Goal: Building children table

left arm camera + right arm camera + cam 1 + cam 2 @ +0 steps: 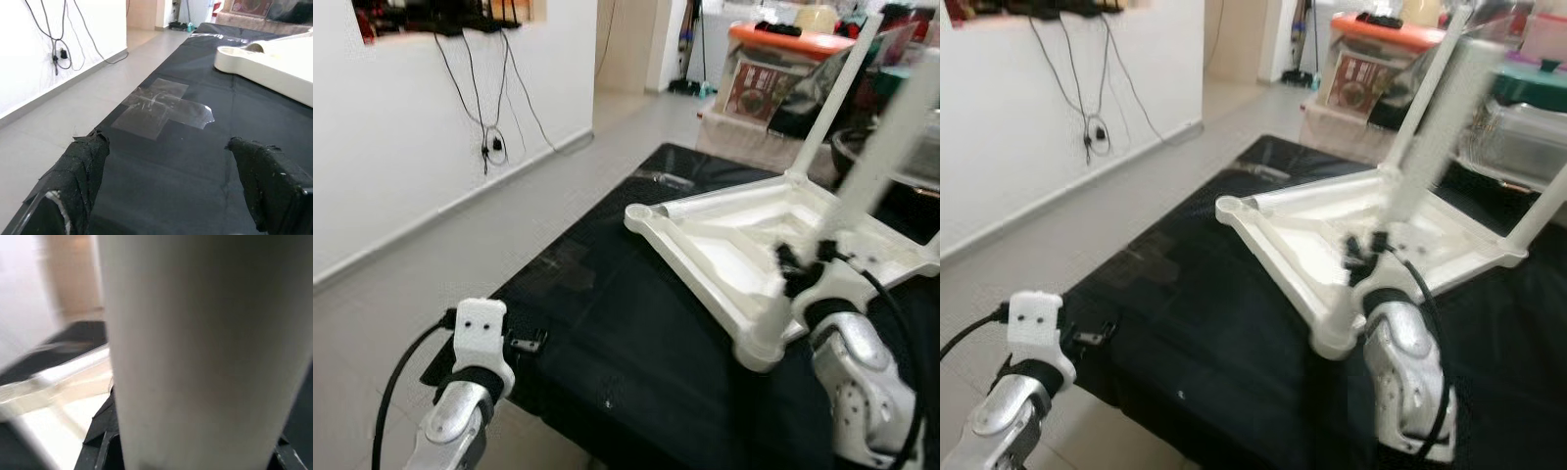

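Left gripper (166, 181): hovering low over the near-left corner of the black mat (607, 333), fingers (80, 171) spread wide with nothing between them. It looks idle to me.

Tape patch (161, 107): a clear cross of tape stuck on the mat just ahead of that gripper, apart from the table parts.

Tabletop (734, 245): the white plastic top lies upside down on the mat, ribs facing up, its empty corner socket (639, 212) pointing toward the wall side.

Far leg (832, 93): already standing in the far corner, tilted up toward the storage boxes (773, 59).

Right gripper (1363, 257): over the near corner of the tabletop, closed around a white leg (1440, 108) that rises blurred above it. In the right wrist view the leg (205, 347) sits between the black fingers.

Near socket (759, 348): directly under the held leg. I cannot tell whether the leg end is seated or just resting on the rim.

Step in hand: I'd judge it is pressing or twisting this leg into its socket.

Risk: the leg looks tilted, so pushing down off-axis could jam it or make it skid off the rim.

Second risk: nothing holds the tabletop, so a sideways shove could slide it across the slick mat, or tip it with the far leg acting as a lever.
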Controlling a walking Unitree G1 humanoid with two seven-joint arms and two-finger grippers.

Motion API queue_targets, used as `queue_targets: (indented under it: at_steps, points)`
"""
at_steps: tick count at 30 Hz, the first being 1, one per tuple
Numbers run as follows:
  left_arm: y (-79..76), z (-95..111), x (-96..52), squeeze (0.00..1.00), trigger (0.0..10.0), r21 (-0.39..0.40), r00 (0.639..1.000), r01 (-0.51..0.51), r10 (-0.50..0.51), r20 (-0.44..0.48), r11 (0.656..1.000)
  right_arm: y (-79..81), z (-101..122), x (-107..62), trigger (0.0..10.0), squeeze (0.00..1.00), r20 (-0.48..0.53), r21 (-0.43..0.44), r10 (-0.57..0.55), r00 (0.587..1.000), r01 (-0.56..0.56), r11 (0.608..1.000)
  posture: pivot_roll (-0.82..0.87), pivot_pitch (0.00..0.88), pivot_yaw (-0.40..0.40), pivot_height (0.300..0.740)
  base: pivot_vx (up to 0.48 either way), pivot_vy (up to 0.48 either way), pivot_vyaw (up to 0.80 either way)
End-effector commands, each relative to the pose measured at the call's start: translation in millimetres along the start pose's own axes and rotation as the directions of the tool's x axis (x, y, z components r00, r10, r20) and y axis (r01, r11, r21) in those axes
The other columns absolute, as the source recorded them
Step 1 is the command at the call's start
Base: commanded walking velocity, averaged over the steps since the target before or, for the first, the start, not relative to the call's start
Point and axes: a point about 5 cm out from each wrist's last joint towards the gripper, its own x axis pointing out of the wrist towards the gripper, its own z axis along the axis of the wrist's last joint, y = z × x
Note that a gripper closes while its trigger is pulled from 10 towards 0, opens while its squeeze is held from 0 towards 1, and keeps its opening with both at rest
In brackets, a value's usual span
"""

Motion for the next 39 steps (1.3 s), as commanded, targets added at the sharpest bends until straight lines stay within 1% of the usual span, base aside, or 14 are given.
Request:
queue_targets:
  at_steps: [1, 2, 7, 8, 9, 10, 11, 18, 20, 27, 28, 30, 35, 39]
  points:
    - [-0.8, 1.5, -0.4, 0.00, 10.0, 0.005, 1.000, 0.007, -0.007, 0.001, 1.000, -27.9, -27.6, -17.0, 5.9, 0.00, -0.118, -0.083, -0.170, 0.978, 0.161, 0.983, 0.17, 0.000, -0.096, 0.740, 0.000, 0.000, 0.00]
    - [-0.8, 1.5, -0.7, 0.00, 10.0, 0.007, 1.000, 0.008, -0.008, 0.000, 1.000, -26.0, -27.6, -25.4, 10.0, 0.00, -0.119, -0.089, -0.164, 0.979, 0.154, 0.984, 0.17, 0.000, -0.092, 0.740, 0.000, 0.000, 0.00]
    - [-0.1, 1.6, -0.4, 0.00, 10.0, 0.007, 1.000, 0.007, -0.007, -0.002, 1.000, -13.9, -23.8, -34.7, 10.0, 0.00, -0.113, -0.069, -0.090, 0.990, 0.082, 0.994, 0.17, 0.000, -0.092, 0.740, 0.000, 0.000, 0.00]
    - [0.2, 1.5, -0.4, 0.00, 10.0, 0.008, 1.000, 0.008, -0.008, -0.003, 1.000, -6.6, -17.3, -38.0, 10.0, 0.83, -0.077, -0.038, -0.024, 0.997, 0.021, 0.999, 0.16, 0.000, -0.081, 0.740, 0.000, 0.000, 0.00]
    - [1.1, 1.4, -0.6, 0.00, 10.0, 0.008, 1.000, 0.007, -0.007, -0.005, 1.000, -0.7, -9.5, -38.2, 10.0, 1.00, -0.038, -0.024, 0.024, 0.999, -0.025, 0.999, 0.16, 0.000, -0.081, 0.740, 0.000, 0.000, 0.00]
    - [1.1, 1.4, -0.6, 0.00, 10.0, 0.008, 1.000, 0.007, -0.007, -0.005, 1.000, -0.7, -9.5, -38.2, 10.0, 1.00, -0.038, -0.024, 0.024, 0.999, -0.025, 0.999, 0.16, 0.000, -0.081, 0.740, 0.000, 0.000, 0.00]
    - [1.8, 1.3, -0.5, 0.00, 10.0, 0.008, 1.000, 0.008, -0.008, -0.005, 1.000, 5.3, -0.2, -34.5, 10.0, 0.00, 0.004, -0.019, 0.096, 0.995, -0.096, 0.995, 0.16, 0.000, -0.081, 0.740, 0.000, 0.000, 0.00]
    - [1.9, 1.2, 0.9, 0.00, 10.0, 0.006, 1.000, 0.012, -0.012, -0.004, 1.000, 25.2, 27.0, -23.0, 10.0, 0.00, 0.080, -0.060, 0.521, 0.850, -0.517, 0.854, 0.16, 0.000, -0.088, 0.740, 0.000, 0.000, 0.00]
    - [1.2, 0.8, 1.9, 0.00, 10.0, 0.000, 1.000, 0.013, -0.013, -0.001, 1.000, 25.6, 26.3, -23.8, 10.0, 0.00, 0.035, -0.087, 0.750, 0.661, -0.746, 0.661, 0.16, 0.000, -0.086, 0.740, 0.000, 0.000, 0.00]
    - [-2.2, -1.8, 3.8, 0.00, 10.0, -0.011, 1.000, 0.011, -0.011, 0.001, 1.000, 25.4, -10.5, -2.9, 10.0, 0.00, -0.120, -0.071, 0.852, 0.509, -0.861, 0.504, 0.19, 0.000, -0.111, 0.740, 0.000, 0.000, 0.00]
    - [-2.2, -1.8, 3.8, 0.00, 10.0, -0.011, 1.000, 0.011, -0.011, 0.001, 1.000, 25.4, -10.5, -2.9, 10.0, 0.00, -0.120, -0.071, 0.852, 0.509, -0.861, 0.504, 0.19, 0.000, -0.111, 0.740, 0.000, 0.000, 0.00]
    - [-5.4, -2.7, 3.8, 0.00, 10.0, -0.015, 1.000, 0.017, -0.017, 0.003, 1.000, 33.1, -20.8, 14.3, 0.0, 0.00, -0.125, -0.048, 0.830, 0.544, -0.839, 0.542, 0.21, 0.000, -0.130, 0.740, 0.000, 0.000, 0.00]
    - [-5.6, -3.6, 1.7, 0.00, 10.0, -0.018, 1.000, 0.016, -0.016, -0.002, 1.000, 30.3, -14.1, 36.6, 0.0, 0.00, -0.039, -0.025, 0.698, 0.715, -0.699, 0.715, 0.20, 0.000, -0.125, 0.740, 0.000, 0.000, 0.00]
    - [-5.2, -3.2, 1.2, 0.00, 10.0, -0.020, 1.000, 0.015, -0.015, -0.005, 1.000, 8.3, -17.6, 42.5, 0.0, 0.00, -0.045, -0.054, 0.403, 0.914, -0.405, 0.913, 0.18, 0.000, -0.117, 0.740, 0.000, 0.000, 0.00]
